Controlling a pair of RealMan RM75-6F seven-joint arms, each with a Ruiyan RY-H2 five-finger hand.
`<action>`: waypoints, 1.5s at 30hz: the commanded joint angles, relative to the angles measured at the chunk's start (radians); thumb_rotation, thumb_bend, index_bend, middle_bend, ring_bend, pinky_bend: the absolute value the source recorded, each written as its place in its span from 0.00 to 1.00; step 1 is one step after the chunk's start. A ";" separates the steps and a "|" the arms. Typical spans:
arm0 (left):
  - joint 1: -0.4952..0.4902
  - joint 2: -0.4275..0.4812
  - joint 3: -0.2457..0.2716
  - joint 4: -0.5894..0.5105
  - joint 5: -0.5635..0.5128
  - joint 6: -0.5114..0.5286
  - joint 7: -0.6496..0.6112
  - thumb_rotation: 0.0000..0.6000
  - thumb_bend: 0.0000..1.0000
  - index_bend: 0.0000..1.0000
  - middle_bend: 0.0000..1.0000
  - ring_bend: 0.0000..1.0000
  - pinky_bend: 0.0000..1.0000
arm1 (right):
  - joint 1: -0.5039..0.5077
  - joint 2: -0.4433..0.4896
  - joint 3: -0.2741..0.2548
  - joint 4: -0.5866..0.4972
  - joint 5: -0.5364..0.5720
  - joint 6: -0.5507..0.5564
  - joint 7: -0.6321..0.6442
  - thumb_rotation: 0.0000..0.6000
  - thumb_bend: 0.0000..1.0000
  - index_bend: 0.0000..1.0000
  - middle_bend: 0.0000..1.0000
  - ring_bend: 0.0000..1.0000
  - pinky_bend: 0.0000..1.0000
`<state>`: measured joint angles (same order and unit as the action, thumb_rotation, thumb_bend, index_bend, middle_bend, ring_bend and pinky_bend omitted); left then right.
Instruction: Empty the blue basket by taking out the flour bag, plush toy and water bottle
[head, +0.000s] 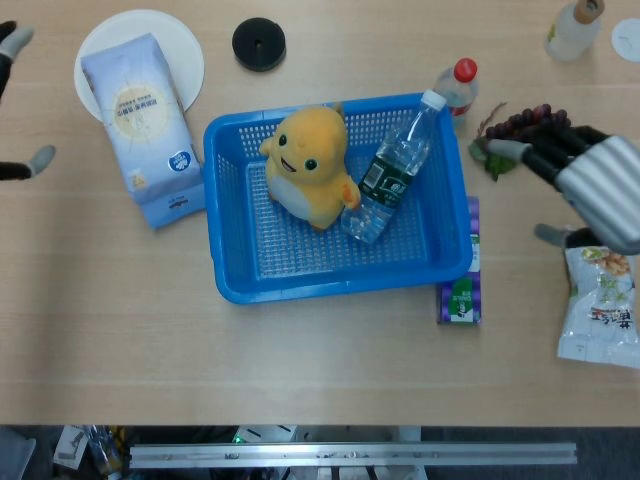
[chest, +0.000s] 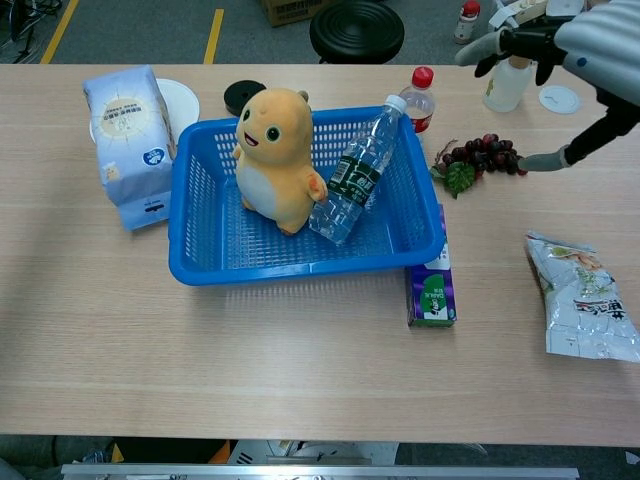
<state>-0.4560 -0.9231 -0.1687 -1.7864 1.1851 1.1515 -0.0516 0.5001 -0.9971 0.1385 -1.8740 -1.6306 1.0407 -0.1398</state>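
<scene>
The blue basket (head: 240, 285) holds 2 things: the plush toy (head: 308, 165) and the water bottle (head: 392, 170) leaning beside it. The flour bag (head: 142, 125) lies outside on the tabletop (head: 300, 360). The right hand (head: 590, 185) hovers empty, fingers (head: 520, 150) spread; the left hand (head: 15, 105) barely shows, its fingers' state unclear.

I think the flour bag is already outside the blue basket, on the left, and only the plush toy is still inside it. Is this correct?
Not quite. The flour bag is indeed outside the blue basket, on the left, but the plush toy is not alone inside: the water bottle also lies there, leaning on the rim. The head view shows it.
</scene>
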 joint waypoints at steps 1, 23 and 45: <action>0.053 0.017 0.029 -0.013 0.032 0.065 0.018 1.00 0.20 0.00 0.04 0.00 0.26 | 0.069 -0.052 0.034 -0.009 0.060 -0.078 -0.048 1.00 0.03 0.14 0.24 0.18 0.38; 0.268 0.083 0.113 -0.035 0.143 0.265 -0.014 1.00 0.20 0.00 0.04 0.00 0.26 | 0.470 -0.477 0.140 0.200 0.654 -0.244 -0.518 1.00 0.00 0.00 0.10 0.05 0.29; 0.310 0.102 0.115 -0.055 0.208 0.283 -0.037 1.00 0.20 0.00 0.04 0.00 0.26 | 0.579 -0.672 0.106 0.391 0.654 -0.074 -0.506 1.00 0.29 0.59 0.50 0.51 0.84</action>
<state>-0.1456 -0.8212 -0.0533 -1.8411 1.3933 1.4343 -0.0887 1.0947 -1.6843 0.2412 -1.4724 -0.9381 0.9483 -0.6858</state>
